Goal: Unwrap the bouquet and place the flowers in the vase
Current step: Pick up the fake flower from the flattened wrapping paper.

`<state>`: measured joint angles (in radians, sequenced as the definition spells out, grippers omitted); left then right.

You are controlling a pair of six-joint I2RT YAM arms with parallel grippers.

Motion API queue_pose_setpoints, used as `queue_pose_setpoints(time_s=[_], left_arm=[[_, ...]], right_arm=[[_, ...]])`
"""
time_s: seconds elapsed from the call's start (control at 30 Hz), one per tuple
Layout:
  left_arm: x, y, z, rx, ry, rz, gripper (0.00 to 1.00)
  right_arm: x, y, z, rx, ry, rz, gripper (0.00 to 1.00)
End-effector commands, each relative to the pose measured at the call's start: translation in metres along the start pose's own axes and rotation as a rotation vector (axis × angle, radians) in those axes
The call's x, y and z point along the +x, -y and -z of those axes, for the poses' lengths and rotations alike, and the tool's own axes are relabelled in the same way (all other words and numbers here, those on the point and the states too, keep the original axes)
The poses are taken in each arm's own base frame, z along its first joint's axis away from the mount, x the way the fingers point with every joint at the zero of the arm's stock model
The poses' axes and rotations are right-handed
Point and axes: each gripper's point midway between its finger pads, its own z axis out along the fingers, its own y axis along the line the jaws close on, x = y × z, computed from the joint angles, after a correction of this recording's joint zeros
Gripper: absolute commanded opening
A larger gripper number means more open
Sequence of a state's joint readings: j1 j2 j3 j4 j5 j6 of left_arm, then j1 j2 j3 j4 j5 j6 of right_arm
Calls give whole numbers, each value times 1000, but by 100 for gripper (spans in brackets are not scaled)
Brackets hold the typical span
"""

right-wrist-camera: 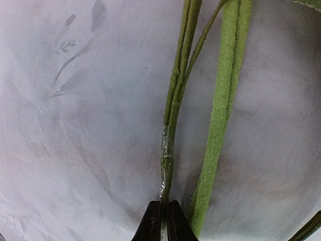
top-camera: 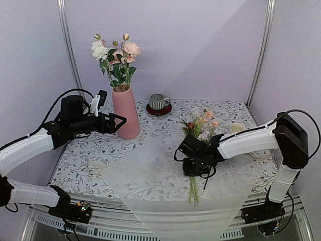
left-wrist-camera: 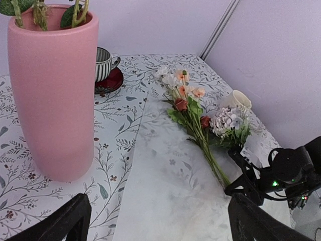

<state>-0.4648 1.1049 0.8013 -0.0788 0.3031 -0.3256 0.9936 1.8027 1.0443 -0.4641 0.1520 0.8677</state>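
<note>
The pink vase (top-camera: 125, 113) (left-wrist-camera: 52, 95) stands at the back left with several flowers (top-camera: 116, 57) upright in it. The bouquet lies unwrapped: its translucent white paper (top-camera: 150, 175) (left-wrist-camera: 175, 186) is spread flat and the other flowers (top-camera: 202, 123) (left-wrist-camera: 188, 108) lie on it, stems pointing to the near edge. My right gripper (top-camera: 194, 170) (right-wrist-camera: 163, 207) is shut on a thin taped bunch of green stems (right-wrist-camera: 173, 115); a thicker fuzzy stem (right-wrist-camera: 220, 115) runs beside it, outside the jaws. My left gripper (top-camera: 120, 123) (left-wrist-camera: 160, 226) stands open just left of the vase, holding nothing.
A grey striped mug on a red saucer (top-camera: 159, 103) (left-wrist-camera: 104, 63) sits behind the vase to its right. A cream mug (top-camera: 236, 128) (left-wrist-camera: 234, 99) lies at the right beside the blooms. Metal frame posts (top-camera: 261, 50) and walls close off the back.
</note>
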Motion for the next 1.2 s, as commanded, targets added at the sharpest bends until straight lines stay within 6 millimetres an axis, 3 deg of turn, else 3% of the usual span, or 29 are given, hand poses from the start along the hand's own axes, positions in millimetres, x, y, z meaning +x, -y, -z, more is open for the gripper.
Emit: queue_pose_setpoints(time_s=[0.0, 0.27, 0.53, 0.9, 1.17], left_arm=[[1, 4, -2, 22, 4, 0, 98], [1, 12, 1, 58, 7, 29, 98], [8, 56, -4, 228, 25, 78, 98], [14, 91, -21, 327, 1, 83, 98], [8, 128, -14, 457, 44, 43, 98]], right_arm=[[-21, -6, 21, -23, 78, -35, 5], [-52, -29, 85, -237, 253, -44, 3], [-62, -49, 149, -506, 416, 34, 3], [-57, -60, 185, -684, 490, 112, 3], [-49, -80, 204, -819, 506, 206, 3]])
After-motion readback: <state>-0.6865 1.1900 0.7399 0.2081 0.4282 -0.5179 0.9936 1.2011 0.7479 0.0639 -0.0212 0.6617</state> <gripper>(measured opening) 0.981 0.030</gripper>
